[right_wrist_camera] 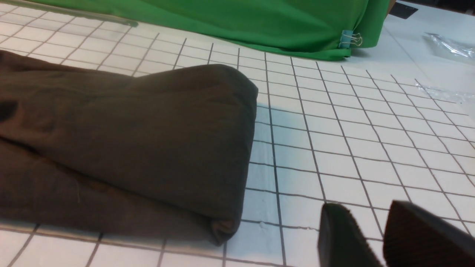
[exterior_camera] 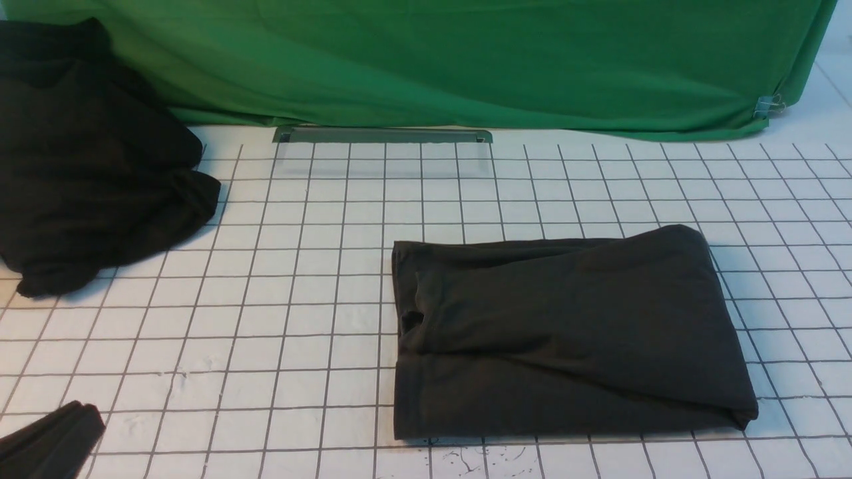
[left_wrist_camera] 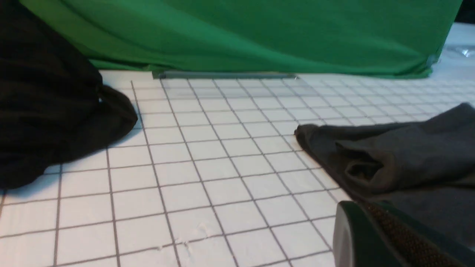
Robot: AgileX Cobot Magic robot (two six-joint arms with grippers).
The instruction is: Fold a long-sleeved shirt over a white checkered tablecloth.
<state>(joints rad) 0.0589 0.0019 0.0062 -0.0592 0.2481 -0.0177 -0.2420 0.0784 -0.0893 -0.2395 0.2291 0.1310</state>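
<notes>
Spread wide beneath everything, the white checkered tablecloth [exterior_camera: 266, 346]; hung along its far edge, the green fabric [exterior_camera: 432, 60]; heaped at far left, the black lumpy cloth [exterior_camera: 100, 159]; folded into a compact bundle right of centre, the long-sleeved shirt [exterior_camera: 572, 319]; closed and empty, near left corner, the left gripper [left_wrist_camera: 365, 204]; parted slightly, empty, beside the shirt, the right gripper [right_wrist_camera: 365, 207].

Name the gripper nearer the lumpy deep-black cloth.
Left. The left gripper is on the robot's side of the black cloth; the right gripper is farther right, by the folded charcoal shirt.
</notes>
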